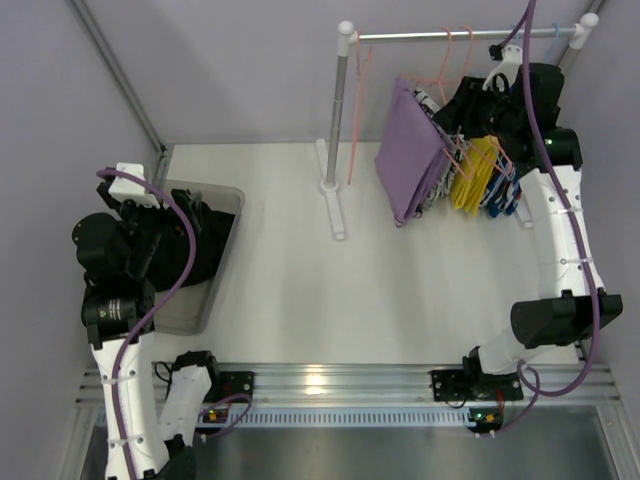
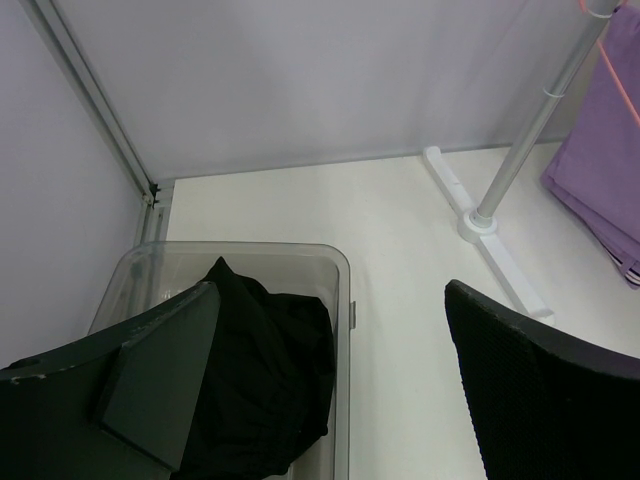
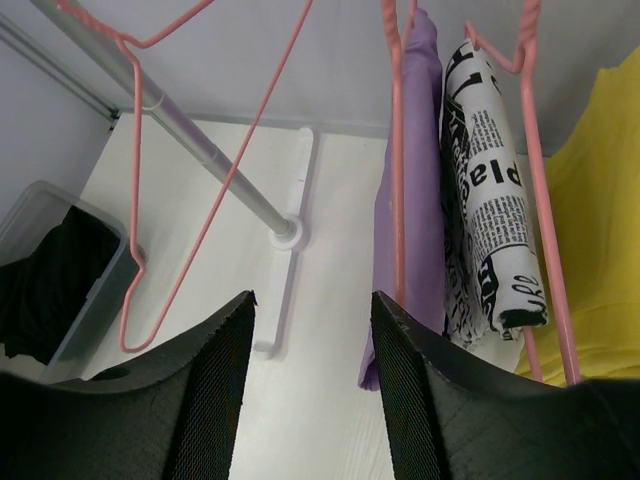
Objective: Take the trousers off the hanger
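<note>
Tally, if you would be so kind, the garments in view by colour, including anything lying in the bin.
Black: 1, the black trousers, in the grey bin
Lilac: 1, the lilac trousers, hanging
Yellow: 1, the yellow garment, hanging
Black-and-white print: 1, the printed garment, hanging
Blue-and-white: 1, the patterned garment, hanging
Total: 5

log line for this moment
left tool: open, over bin | black trousers: in bin | right tool: open, empty | lilac trousers: on hanger

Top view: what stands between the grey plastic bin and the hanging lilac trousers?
Top view shows the rack's grey upright pole and an empty pink hanger; otherwise bare white table.
</note>
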`<move>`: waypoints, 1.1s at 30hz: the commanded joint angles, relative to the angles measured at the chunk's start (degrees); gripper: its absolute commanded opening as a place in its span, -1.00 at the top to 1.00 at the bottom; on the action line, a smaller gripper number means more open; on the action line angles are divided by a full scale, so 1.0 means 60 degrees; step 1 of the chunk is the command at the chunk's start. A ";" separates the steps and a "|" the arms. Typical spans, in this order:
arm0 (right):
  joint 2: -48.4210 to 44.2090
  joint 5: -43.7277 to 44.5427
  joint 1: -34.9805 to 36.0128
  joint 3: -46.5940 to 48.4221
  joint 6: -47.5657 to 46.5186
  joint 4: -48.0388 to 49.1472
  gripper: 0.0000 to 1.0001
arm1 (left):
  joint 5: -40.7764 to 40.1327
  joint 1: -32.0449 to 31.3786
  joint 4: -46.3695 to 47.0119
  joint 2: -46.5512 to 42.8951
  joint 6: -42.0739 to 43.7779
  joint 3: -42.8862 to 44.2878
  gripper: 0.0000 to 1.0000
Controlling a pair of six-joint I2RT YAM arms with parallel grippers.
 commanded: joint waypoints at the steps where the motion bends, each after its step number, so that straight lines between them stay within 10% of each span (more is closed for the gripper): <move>1: -0.0146 0.0017 -0.0141 0.0458 -0.0215 0.0347 0.00 | 0.0046 -0.0008 0.0370 -0.0046 -0.0008 0.0134 -0.98; 22: 0.1025 -0.0230 -0.0156 0.0765 -0.0728 0.0347 -0.01 | 0.0149 -0.0008 0.0444 0.0130 -0.0125 0.0236 -0.98; 33: 0.1332 -0.2765 -0.0170 0.0941 0.1073 0.1329 0.54 | 0.0222 -0.0008 0.0341 0.0218 -0.0521 0.0456 -0.98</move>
